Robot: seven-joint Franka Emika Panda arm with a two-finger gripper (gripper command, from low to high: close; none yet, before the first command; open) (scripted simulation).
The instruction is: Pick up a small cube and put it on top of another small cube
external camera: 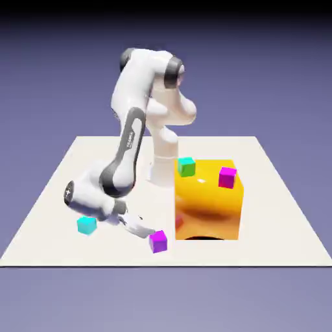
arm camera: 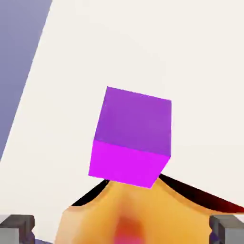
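Reaching low, fingers spread

My arm rises from its base, bends at the elbow and drops toward the exterior view's left. My wrist tilts over, so my gripper [external camera: 144,228] slants down toward the exterior view's right. In the hand view my two grey fingertips [arm camera: 18,228] stand wide apart, one at each bottom corner.

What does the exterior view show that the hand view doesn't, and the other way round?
Only the exterior view: the white arm, the cyan cube, the green cube and the magenta cube.
Only the hand view: both grey finger tips of the gripper, wide apart.
Both: the violet cube, the yellow block and the pale tabletop.
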